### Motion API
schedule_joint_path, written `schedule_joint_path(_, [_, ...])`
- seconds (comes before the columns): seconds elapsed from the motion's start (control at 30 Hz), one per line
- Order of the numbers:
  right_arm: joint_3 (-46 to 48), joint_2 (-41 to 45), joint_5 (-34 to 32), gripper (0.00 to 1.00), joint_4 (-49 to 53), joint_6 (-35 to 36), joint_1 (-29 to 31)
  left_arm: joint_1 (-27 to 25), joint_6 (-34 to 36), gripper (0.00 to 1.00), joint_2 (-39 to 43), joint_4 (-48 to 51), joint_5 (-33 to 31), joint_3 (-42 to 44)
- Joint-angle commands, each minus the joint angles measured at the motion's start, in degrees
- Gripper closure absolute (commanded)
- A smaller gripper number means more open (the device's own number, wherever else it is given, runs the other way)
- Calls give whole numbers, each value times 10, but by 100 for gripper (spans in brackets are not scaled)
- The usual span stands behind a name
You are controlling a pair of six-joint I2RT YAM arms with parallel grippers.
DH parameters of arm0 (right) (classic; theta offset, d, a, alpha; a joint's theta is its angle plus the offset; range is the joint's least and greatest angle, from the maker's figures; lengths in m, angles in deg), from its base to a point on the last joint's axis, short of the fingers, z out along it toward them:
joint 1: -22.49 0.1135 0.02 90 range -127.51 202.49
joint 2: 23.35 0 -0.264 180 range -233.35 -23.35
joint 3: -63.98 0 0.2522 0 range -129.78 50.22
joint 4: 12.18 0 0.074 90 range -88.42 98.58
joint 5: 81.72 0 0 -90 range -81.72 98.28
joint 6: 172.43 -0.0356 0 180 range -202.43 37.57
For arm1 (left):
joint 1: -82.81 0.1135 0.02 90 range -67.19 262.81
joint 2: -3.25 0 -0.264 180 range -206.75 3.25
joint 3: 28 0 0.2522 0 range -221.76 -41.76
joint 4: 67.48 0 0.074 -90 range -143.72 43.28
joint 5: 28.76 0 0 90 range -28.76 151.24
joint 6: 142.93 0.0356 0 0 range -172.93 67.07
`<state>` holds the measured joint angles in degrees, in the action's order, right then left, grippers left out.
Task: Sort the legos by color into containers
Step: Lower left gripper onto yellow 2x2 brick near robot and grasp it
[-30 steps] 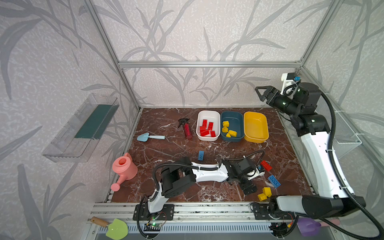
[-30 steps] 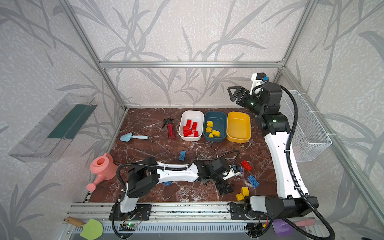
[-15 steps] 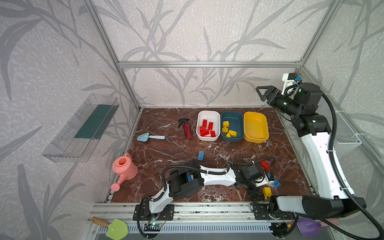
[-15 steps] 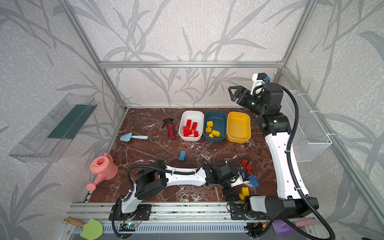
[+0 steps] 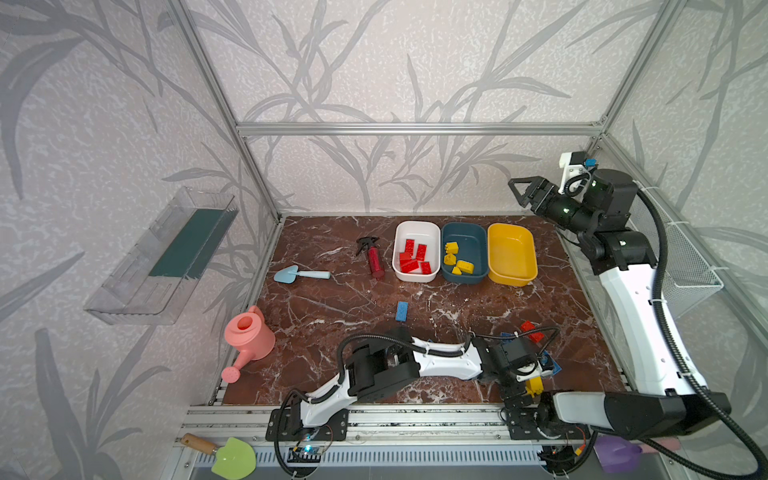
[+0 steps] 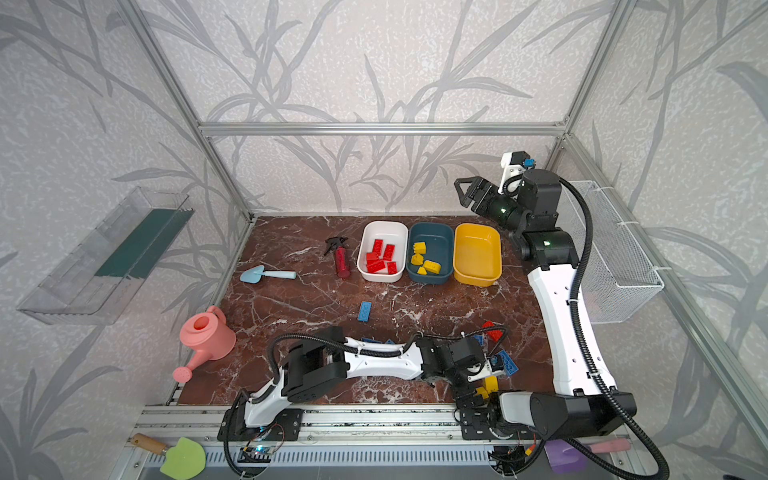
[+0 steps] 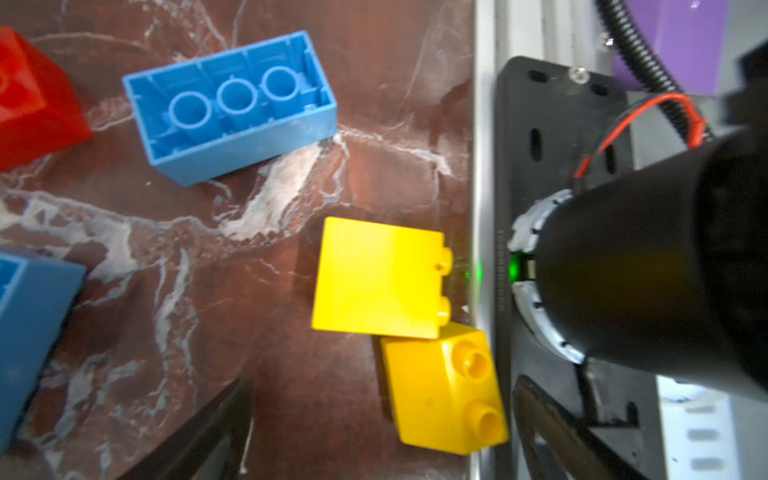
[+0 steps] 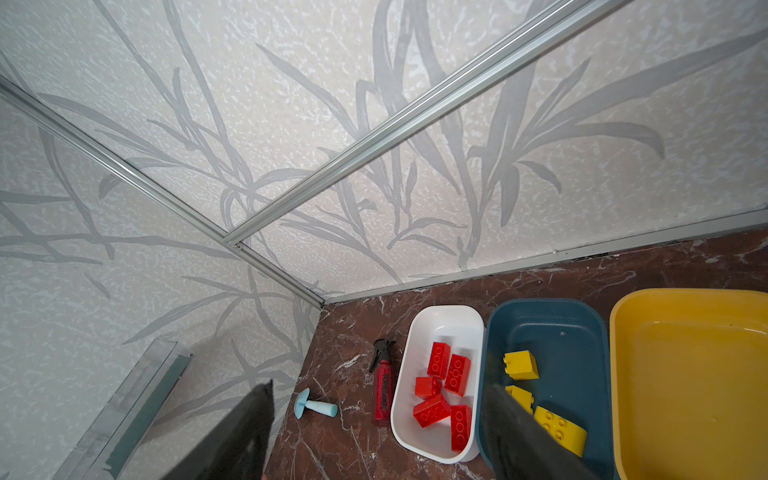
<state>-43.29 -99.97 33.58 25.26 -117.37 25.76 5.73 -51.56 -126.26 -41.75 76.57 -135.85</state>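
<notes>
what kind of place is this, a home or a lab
Most likely a robot test cell, not a home: an aluminium frame lined with wallpaper panels, a left arm and right arm bolted to a front rail, and toy props such as a pink watering can.

Light bright, even, diffuse; shadows faint and short. Pale sheen on floor of yellow tub [image 8: 681, 374] in right wrist view. Both top views sharp around the tub; frame rails [image 5: 415, 129] run straight, even toward the edges. Left wrist view fairly sharp, blue brick [image 7: 33, 332] at its border only a little soft.
</notes>
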Motion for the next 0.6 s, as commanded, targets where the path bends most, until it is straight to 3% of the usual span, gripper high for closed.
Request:
schedule_joint_path(0.0, [6,21,13,20,-20,-2,-4,6,1,6,-12,3,-15,-19])
schedule_joint_path(0.3, [14,22,18,22,-26,-4,-3,11,8,18,-30,3,-7,-36])
schedule_joint_path(0.43, [18,23,20,23,-30,-7,-4,11,14,34,-43,10,-4,-52])
schedule_joint_path(0.57, [18,24,20,23,-31,-7,-3,11,11,40,-49,13,-8,-58])
